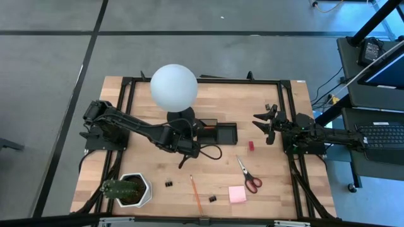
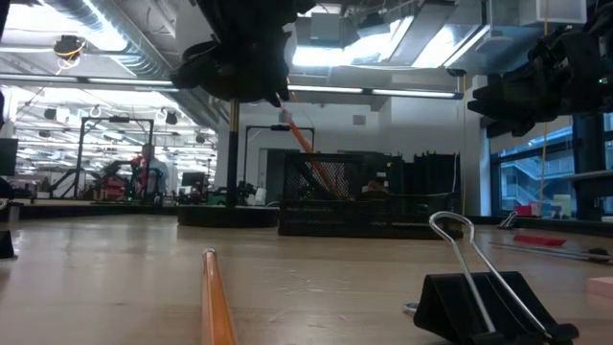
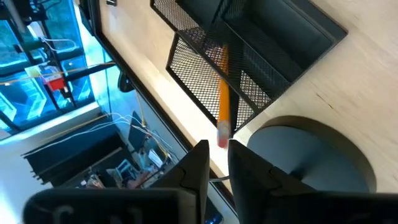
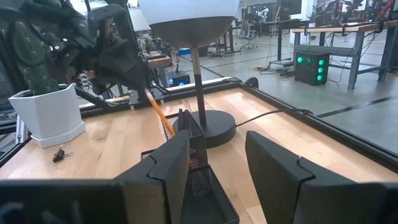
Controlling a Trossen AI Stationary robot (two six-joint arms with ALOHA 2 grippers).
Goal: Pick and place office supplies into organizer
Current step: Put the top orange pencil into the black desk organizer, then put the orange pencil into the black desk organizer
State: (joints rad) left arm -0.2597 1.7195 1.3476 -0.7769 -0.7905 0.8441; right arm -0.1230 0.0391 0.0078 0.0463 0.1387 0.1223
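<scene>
My left gripper (image 1: 188,150) is slightly open above an orange pencil (image 3: 222,99) just on the near-left side of the black mesh organizer (image 1: 218,133). The pencil slants down from just beyond the fingers into the organizer, as the right wrist view (image 4: 158,113) and the low view (image 2: 298,135) show. My right gripper (image 1: 268,124) is open and empty above the table's right side, beyond a small red block (image 1: 250,145). A second orange pencil (image 1: 196,193), red-handled scissors (image 1: 249,176), a pink sticky pad (image 1: 237,194) and three binder clips (image 1: 169,183) (image 1: 212,199) lie on the table. The pencil's upper, eraser end (image 3: 222,138) is just beyond my left gripper's two fingertips, with nothing between them. The pencil runs on from there, slanting down, and its lower end is inside the mesh organizer (image 3: 211,74). Whether that end rests on the organizer's floor is hidden by the mesh.
A white globe lamp (image 1: 173,87) on a round black base (image 3: 311,155) stands right beside the organizer and my left gripper. A green plant in a white pot (image 1: 128,190) stands at the near left. A binder clip (image 2: 484,302) lies close to the low camera.
</scene>
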